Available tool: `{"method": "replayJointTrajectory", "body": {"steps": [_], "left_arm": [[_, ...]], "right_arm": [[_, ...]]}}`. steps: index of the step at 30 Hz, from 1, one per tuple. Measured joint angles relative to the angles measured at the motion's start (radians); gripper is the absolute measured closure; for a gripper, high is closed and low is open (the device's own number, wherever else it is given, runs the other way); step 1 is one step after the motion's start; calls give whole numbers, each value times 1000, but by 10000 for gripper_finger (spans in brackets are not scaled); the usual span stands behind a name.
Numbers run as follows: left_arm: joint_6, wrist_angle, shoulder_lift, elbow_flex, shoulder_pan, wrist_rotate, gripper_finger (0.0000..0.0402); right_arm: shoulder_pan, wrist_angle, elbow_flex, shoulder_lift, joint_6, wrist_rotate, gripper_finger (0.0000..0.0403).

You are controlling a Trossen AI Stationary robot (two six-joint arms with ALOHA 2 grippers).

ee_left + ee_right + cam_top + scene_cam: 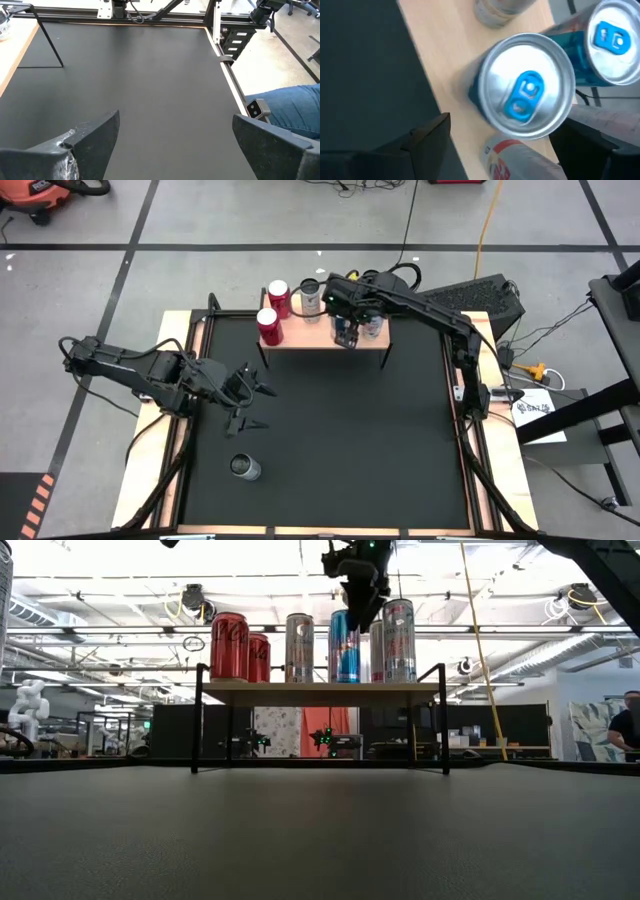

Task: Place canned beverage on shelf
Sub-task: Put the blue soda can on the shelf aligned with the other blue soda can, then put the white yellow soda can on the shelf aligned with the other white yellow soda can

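The shelf (pixel 325 337) stands at the mat's far side, its wood top on thin black legs. On it stand two red cans (pixel 229 645), a silver can (pixel 299 647), a blue can (pixel 345 647) and a pale can (pixel 398 640). My right gripper (pixel 510 130) hangs open just above the blue can (pixel 527 92). Its fingers (pixel 427 135) stand on either side of the can's top, clear of it. The blue can stands upright on its base near the shelf's front edge. My left gripper (pixel 245 395) waits open over the mat's left part. Another can (pixel 245 468) rests on the mat near the front left.
The black mat (pixel 340 440) lies bare but for one can between the shelf and the near edge. A second blue-tabbed can (pixel 612 40) and a white-and-red can (pixel 515 160) crowd the blue one. A person's leg (pixel 285 105) shows beyond the table's edge.
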Motion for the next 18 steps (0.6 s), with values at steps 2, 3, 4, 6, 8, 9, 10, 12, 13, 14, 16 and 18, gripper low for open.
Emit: {"method": "replayJointTrajectory", "body": {"steps": [2,3,4,6,8,9,10,12,13,14,16,18], "left_arm": [[0,0,0,0,0,0,10],[0,0,0,0,0,0,10],[0,0,0,0,0,0,10],[0,0,0,0,0,0,10],[0,0,0,0,0,0,10],[0,0,0,0,0,0,10],[0,0,0,0,0,0,10],[0,0,0,0,0,0,10],[0,0,0,0,0,0,10],[0,0,0,0,0,-1,10],[0,0,0,0,0,-1,10],[0,0,0,0,0,-1,10]], "right_arm": [[0,0,0,-9,-15,-20,95],[1,0,0,-13,-16,-19,95],[1,0,1,-16,-15,-17,95],[2,-6,1,-24,-11,-16,95],[2,-9,1,-33,-11,-16,95],[4,-9,1,-41,-11,-16,95],[6,-10,1,-50,-11,-16,95],[14,-6,1,-70,-11,-16,95],[18,0,1,-81,-11,-16,95],[24,7,1,-92,-11,-16,95],[36,23,1,-119,-11,-16,95],[50,43,1,-151,-11,-16,95]]}}
